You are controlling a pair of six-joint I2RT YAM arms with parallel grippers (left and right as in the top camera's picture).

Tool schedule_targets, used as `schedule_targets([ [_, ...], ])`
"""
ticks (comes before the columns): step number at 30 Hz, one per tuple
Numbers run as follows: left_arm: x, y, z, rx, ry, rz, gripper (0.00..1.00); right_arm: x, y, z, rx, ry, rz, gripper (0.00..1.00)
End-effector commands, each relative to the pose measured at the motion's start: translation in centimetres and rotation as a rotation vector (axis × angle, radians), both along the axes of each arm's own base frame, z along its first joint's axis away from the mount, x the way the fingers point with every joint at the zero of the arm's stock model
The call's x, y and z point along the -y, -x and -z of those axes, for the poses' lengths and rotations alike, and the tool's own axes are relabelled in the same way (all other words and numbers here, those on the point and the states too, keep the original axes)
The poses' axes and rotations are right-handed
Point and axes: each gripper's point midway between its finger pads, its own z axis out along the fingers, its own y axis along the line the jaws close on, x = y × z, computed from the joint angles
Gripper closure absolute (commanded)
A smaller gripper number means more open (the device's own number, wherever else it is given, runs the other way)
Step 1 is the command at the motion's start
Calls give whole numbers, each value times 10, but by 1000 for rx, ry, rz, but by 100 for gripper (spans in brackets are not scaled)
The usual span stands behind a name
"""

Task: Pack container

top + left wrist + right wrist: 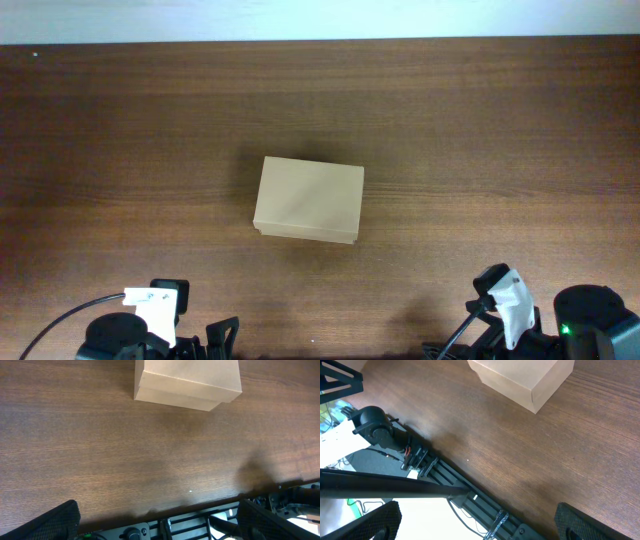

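- Container (pixel 308 200), a small rectangular tan cardboard box, sits flat on the dark brown wooden table (pixel 500 120) with its lid flap down. Its contents are hidden from us.
- Left gripper (pixel 160 522), a black two-finger type, is parked well short of the container on its near left side. Its fingers (pixel 55 522) are spread wide with nothing between them.
- Right gripper (pixel 480 520), of the same black build, is parked well short of the container on its near right side. It is likewise spread wide and empty.
- We read the placement thus: the container lies about midway between the two arms so that either can reach it. The wide jaws suit a rest pose or an approach to a broad box.
- No loose items show around the container. We cannot tell whether packing is finished or not yet begun.
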Motion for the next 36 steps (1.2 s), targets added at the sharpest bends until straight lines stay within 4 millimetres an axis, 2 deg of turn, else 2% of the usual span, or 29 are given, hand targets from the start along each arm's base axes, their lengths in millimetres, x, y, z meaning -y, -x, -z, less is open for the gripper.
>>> schedule_targets([
  [1, 1, 2, -3, 15, 0, 21, 0, 2, 0, -3, 19, 5, 3, 1],
  [7, -2, 4, -2, 19, -7, 10, 0, 2, 0, -3, 19, 5, 3, 1],
  [9, -2, -7, -13, 91, -6, -4, 0, 2, 0, -3, 19, 5, 3, 1],
  [12, 2, -33, -46, 283, 15, -4, 0, 2, 0, -3, 19, 5, 3, 1],
  [14, 2, -43, -62, 379, -8, 15, 0, 2, 0, -3, 19, 5, 3, 1],
  [16, 0, -48, -69, 448, -65, 49, 0, 2, 0, -3, 19, 5, 3, 1],
  [19, -5, -50, -70, 519, -172, 102, 0, 2, 0, -3, 19, 5, 3, 1],
  [23, -12, -55, -62, 609, -309, 143, 0, 2, 0, -3, 19, 5, 3, 1],
  [28, -19, -71, -43, 673, -340, 90, 0, 2, 0, -3, 19, 5, 3, 1],
  [36, -19, -103, 21, 677, -344, 73, 0, 2, 0, -3, 19, 5, 3, 1],
])
